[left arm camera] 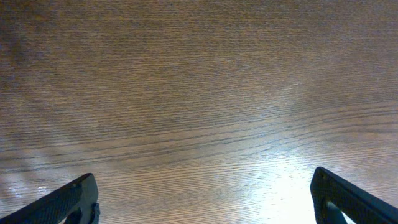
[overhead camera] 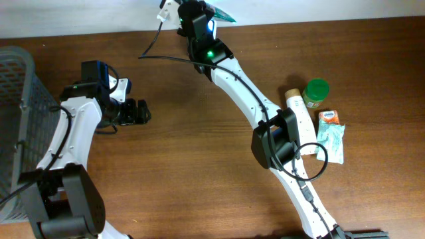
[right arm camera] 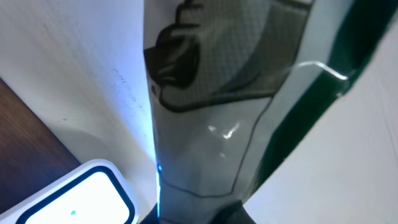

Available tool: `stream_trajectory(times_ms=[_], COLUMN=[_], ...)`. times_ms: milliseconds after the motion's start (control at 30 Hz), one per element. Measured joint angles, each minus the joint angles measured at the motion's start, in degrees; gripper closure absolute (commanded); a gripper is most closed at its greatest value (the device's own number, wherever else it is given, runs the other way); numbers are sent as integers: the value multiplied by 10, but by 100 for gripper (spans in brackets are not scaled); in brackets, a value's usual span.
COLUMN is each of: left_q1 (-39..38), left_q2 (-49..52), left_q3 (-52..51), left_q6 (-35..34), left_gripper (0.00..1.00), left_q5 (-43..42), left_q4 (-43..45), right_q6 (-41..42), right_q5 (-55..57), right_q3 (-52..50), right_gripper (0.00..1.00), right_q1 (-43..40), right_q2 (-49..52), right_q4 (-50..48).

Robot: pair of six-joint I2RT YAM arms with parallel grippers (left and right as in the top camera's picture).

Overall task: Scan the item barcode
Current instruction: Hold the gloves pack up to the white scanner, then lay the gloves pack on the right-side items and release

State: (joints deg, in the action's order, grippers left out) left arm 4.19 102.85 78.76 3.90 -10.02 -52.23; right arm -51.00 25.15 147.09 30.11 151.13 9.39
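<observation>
**Item position and axis**
- The packet [right arm camera: 217, 124] is at the far edge of the table [overhead camera: 199, 166], over a white surface [overhead camera: 332, 10], in the right gripper [overhead camera: 201, 12].
- In the right wrist view, its long axis runs from the bottom centre of the frame to the top edge, away from the gripper. A green strip along its right side leans to the right.
- In the overhead view, only a green-and-white sliver shows. It points from the gripper toward the robot's right.
- The scanner [right arm camera: 81, 193], a white unit with a pale window, lies just to the left of the packet. A thin blue line of light falls along the packet's left edge.

**Jaws**
- Right gripper: pinching the packet, which rises straight out of the grip.
- Left gripper [overhead camera: 136, 111]: spread wide, with nothing between the fingers [left arm camera: 68, 202]. It is over bare wood, well apart from the packet.

**Hidden or unclear**
- The right fingers are almost wholly cut off at the bottom of the wrist view. In the overhead view, the wrist housing covers them.
- The packet's top and bottom ends are out of frame. A dark printed figure is visible, but no text or barcode can be made out.
- Whether the packet touches the scanner cannot be told.
- The basket [overhead camera: 13, 99] at the left is cut off by the frame edge.
</observation>
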Motion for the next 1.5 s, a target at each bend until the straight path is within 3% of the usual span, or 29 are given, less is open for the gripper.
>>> stream_trajectory(times_ms=[533, 633, 800, 933, 1067, 1200, 1367, 1500], left_q1=[0, 0, 0, 0, 0, 0, 0, 0], left_q2=[0, 0, 0, 0, 0, 0, 0, 0], left_q3=[0, 0, 0, 0, 0, 0, 0, 0], left_q6=[0, 0, 0, 0, 0, 0, 0, 0], left_gripper=[1, 1, 1, 1, 1, 1, 1, 1], left_q5=[0, 0, 0, 0, 0, 0, 0, 0], left_q4=[0, 0, 1, 0, 0, 2, 1, 1], right_q6=[-2, 21, 135, 335, 466, 546, 631, 680], right_q5=[-6, -9, -26, -74, -108, -183, -208, -217], right_q3=[0, 0, 0, 2, 1, 5, -84, -266], right_gripper=[96, 96, 96, 96, 96, 96, 96, 95], right_q1=[0, 0, 0, 0, -8, -113, -286, -419], right_q2=[0, -15, -157, -306, -413, -488, -485, -468], right_q4=[10, 50, 249, 465, 655, 864, 874, 829])
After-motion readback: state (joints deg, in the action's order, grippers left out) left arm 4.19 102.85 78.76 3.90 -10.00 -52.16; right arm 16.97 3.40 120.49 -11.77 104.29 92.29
